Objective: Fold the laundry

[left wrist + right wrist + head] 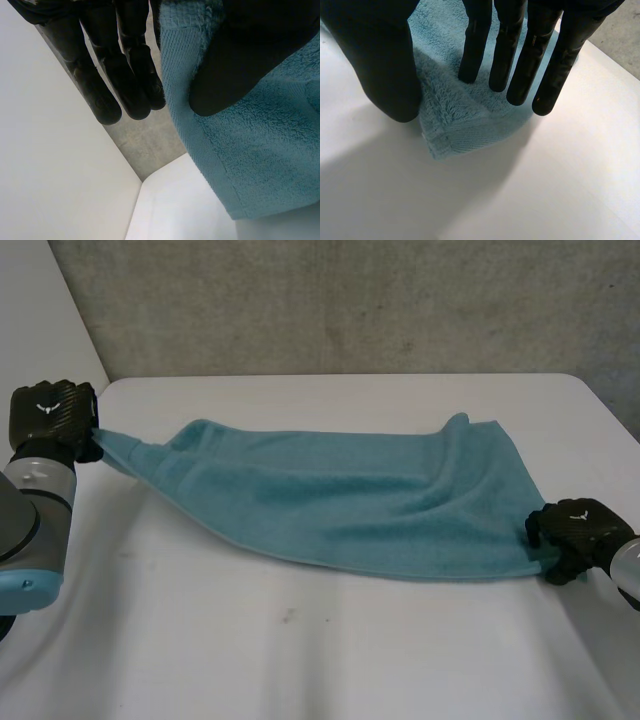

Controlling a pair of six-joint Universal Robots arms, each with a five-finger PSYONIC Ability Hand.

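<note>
**A:** What is met nearest on the white table (300,650)?

**B:** A bare stretch of tabletop is seen first. Just beyond it, toward the right side, the right hand (575,535) is found at the near right corner of a teal towel (340,500).

**A:** Is that corner held?

**B:** Not yet; the hand is still open around it. In the right wrist view the fingers (520,60) are laid straight on the terry, the thumb (385,65) is set against the cloth beside them, and a ridge of towel (465,125) is bunched up between the two. The very tip of the corner, with its flat hem, is seen on the table just past the thumb's tip.

**A:** And where is the towel placed?

**B:** It is spread unfolded across the middle of the table, stretched slantwise between the two hands. Soft wrinkles are seen toward its right half, and its far right corner is slightly rucked up.

**A:** What is found farther back?

**B:** At the table's left edge the left hand (52,415) is closed on the towel's near left corner, and the cloth is drawn to a narrow, taut point at that hand. In the left wrist view the thumb (235,60) is pressed over the terry face, while the fingers (125,75) are seen just beside the hemmed edge, so the corner is taken to be gripped between them.

**A:** And beyond that?

**B:** A rough grey wall (350,300) is seen behind the table's far edge.
</note>
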